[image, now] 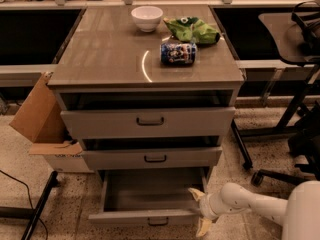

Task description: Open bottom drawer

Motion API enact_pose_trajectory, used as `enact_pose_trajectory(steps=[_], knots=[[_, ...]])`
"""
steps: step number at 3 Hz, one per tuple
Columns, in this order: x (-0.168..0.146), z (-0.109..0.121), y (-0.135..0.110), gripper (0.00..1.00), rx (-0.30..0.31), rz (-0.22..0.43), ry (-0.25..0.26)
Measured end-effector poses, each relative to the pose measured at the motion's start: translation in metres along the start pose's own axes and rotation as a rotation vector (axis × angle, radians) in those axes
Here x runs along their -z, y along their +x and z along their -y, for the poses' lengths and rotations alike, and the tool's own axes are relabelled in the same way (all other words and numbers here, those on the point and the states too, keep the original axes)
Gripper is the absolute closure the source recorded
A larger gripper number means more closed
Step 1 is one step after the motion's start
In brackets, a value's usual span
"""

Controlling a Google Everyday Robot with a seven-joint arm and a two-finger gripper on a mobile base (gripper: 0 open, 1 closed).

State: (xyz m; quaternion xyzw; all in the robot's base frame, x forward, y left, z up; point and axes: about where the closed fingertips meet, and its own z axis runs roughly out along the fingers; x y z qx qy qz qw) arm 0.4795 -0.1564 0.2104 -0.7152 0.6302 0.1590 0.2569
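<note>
The bottom drawer [125, 217] of the grey cabinet is pulled out, and its bare inside shows. Its slim front panel has a small dark loop handle [158, 222] at centre. My gripper [200, 211] is at the right end of that front panel, on the white arm [250, 204] coming in from the lower right. Its fingers are spread, one finger [195, 193] above and inside the drawer's corner, the other below and in front of the panel. The middle drawer [150, 158] and the top drawer [147, 121] are each slightly ajar.
On the cabinet top [100, 54] are a white bowl [147, 18], a green bag [192, 30] and a can [178, 53] on its side. A cardboard box [40, 119] leans at the left. A chair base with castors [280, 174] stands at the right, and a dark stand leg [37, 209] at the lower left.
</note>
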Motion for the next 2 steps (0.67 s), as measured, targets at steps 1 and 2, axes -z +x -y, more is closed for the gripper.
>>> enact_pose_trajectory(steps=[1, 2], knots=[[0.054, -0.006, 0.002, 0.0, 0.006, -0.026, 0.068], [0.135, -0.016, -0.002, 0.0, 0.052, -0.048, 0.155]])
